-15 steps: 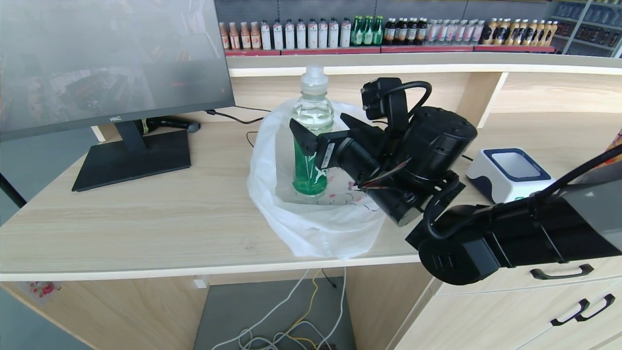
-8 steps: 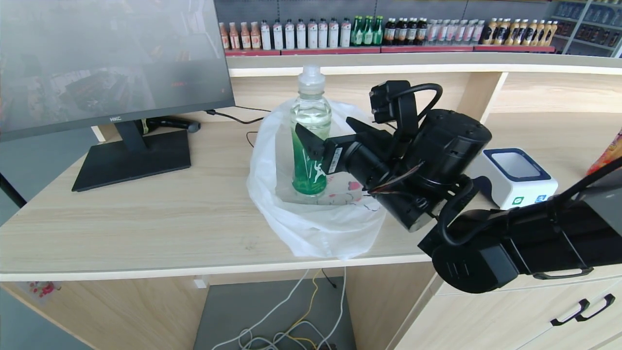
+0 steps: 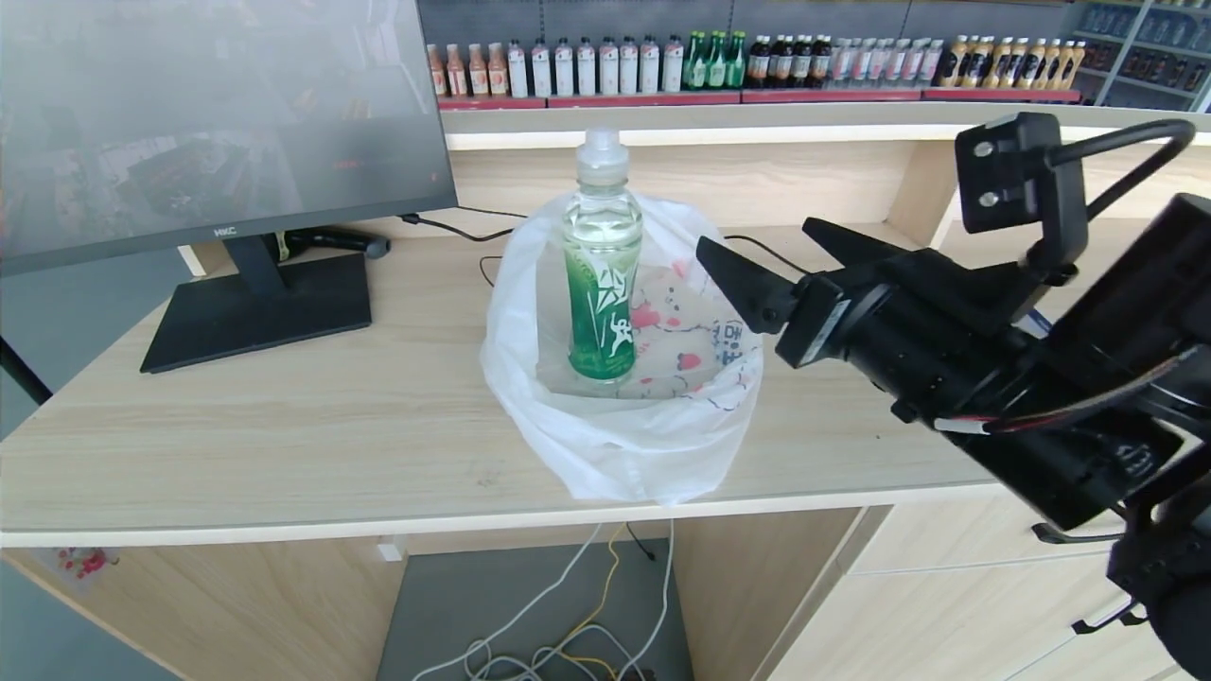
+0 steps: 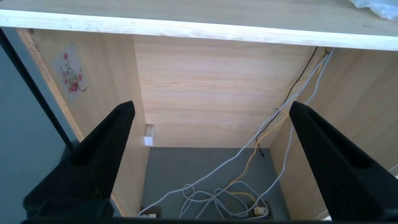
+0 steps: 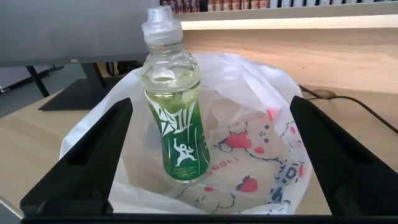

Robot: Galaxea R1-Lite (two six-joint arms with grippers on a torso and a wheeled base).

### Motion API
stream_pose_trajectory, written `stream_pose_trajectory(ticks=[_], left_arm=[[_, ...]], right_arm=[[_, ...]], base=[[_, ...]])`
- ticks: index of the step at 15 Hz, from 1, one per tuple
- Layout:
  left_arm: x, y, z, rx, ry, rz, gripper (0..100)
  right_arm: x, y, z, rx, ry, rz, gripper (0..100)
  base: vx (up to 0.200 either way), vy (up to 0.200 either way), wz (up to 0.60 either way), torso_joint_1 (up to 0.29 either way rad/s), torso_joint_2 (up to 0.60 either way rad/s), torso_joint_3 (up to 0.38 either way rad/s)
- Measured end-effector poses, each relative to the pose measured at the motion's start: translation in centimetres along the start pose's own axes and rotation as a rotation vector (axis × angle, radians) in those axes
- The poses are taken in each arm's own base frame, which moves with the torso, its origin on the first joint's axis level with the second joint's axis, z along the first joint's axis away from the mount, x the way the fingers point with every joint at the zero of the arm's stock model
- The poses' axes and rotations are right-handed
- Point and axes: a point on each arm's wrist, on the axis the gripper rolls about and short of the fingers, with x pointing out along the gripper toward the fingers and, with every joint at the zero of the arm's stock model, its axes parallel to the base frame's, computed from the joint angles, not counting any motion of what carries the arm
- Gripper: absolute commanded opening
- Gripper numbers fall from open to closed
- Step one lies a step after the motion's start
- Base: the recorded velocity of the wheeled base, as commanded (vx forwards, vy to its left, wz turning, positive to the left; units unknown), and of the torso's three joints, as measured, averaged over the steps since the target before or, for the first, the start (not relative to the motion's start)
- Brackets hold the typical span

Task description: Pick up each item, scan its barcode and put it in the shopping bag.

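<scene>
Bottle [image 3: 602, 274] is seen upright inside bag [image 3: 615, 454], straight ahead of right end effector [image 3: 757, 238], clear of its fingers and not touched. Right end effector is spread open, nothing held. Left end effector [image 4: 214, 162] is also open and empty, pointed at cables [image 4: 211, 193] under the worktop [image 3: 284, 407]. Bottle is judged full, so fairly heavy; plastic looks stiff enough, label film probably slick. If regrasped, it is best taken at the green labelled waist, not at the cap. Bag is thin and soft, likely to sag if brushed.
</scene>
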Motion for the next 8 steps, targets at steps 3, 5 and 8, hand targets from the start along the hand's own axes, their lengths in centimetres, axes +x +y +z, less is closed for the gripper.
stream_pose_trajectory(ticks=[3,5,8], left_arm=[[0.0,0.0,0.0,0.001,0.000,-0.001,100],[0.0,0.0,0.0,0.000,0.000,-0.001,100],[0.0,0.0,0.0,-0.003,0.000,0.000,100]], right_arm=[[-4.9,-1.2,1.0,-0.045,0.043,0.007,100],[-7.2,-1.5,1.9,-0.081,0.018,0.065,100],[-8.1,-1.7,3.2,-0.074,-0.055,0.061,100]], base=[[0.000,0.000,0.00,0.000,0.00,0.000],[0.000,0.000,0.00,0.000,0.00,0.000],[-0.200,0.000,0.00,0.007,0.00,0.002]])
